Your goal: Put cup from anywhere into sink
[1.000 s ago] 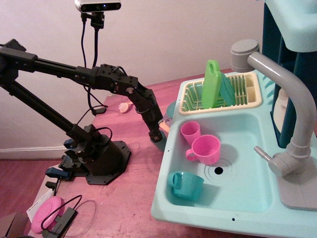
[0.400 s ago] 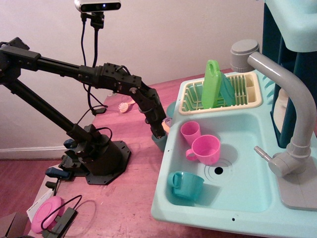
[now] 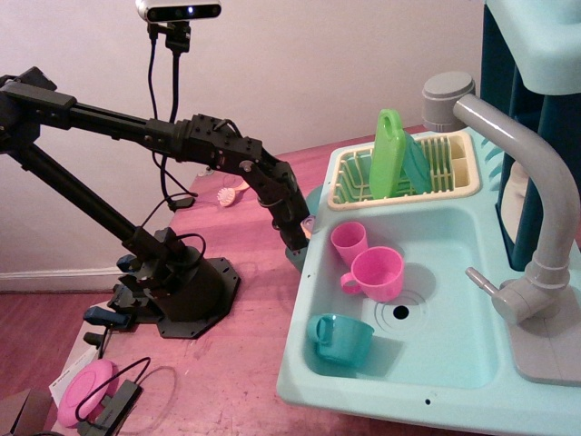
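The cup (image 3: pixel 296 259) is a small dull blue-teal cup right at the outer left rim of the sink (image 3: pixel 454 350). Only a sliver of it shows below my gripper (image 3: pixel 302 234). The gripper reaches down from the left, with its black fingertips closed over the cup's rim. The sink is a pale aqua basin with a round drain hole (image 3: pixel 400 312) and a grey faucet (image 3: pixel 536 182) on its right.
Two pink mugs (image 3: pixel 349 242) (image 3: pixel 377 272) and a turquoise handled cup (image 3: pixel 342 338) sit in the basin. A yellow dish rack (image 3: pixel 454 177) with a green board (image 3: pixel 388 154) stands behind it. The arm's base (image 3: pixel 182 282) is at the left, and a small brush (image 3: pixel 231 193) lies behind the arm.
The gripper has moved right and slightly up toward the sink's left rim. The cup has shifted with it, and less of it shows.
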Motion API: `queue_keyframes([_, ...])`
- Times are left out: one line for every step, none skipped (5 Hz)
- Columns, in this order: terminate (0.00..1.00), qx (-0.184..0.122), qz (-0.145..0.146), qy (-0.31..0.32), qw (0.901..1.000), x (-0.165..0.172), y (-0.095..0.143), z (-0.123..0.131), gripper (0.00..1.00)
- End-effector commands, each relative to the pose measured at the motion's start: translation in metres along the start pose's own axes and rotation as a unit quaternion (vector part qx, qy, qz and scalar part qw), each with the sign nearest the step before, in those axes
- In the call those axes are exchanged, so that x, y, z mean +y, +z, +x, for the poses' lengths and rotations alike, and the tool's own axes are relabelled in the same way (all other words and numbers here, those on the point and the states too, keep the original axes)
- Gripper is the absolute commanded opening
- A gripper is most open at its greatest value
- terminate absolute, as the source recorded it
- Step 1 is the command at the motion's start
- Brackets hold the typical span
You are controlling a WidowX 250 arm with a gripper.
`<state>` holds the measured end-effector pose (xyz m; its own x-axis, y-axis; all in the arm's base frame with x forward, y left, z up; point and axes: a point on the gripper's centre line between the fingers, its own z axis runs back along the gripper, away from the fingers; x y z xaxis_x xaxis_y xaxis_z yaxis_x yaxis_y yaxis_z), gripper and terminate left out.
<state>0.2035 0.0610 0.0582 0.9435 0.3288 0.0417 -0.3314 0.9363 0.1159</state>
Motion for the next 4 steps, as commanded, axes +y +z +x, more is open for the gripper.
queue_keyframes([0.00,-0.036,0.006,-0.008,0.9993,0.018,0.057,0.017,0.00])
queue_keyframes([0.00,-0.073,0.042,-0.011,0.9964,0.030,0.107,0.025,0.00])
queue_keyframes([0.00,-0.131,0.043,-0.019,0.9903,0.025,0.142,0.044,0.00])
queue_keyframes([0.00,-0.198,0.016,-0.055,0.9785,0.009,0.152,0.084,0.00])
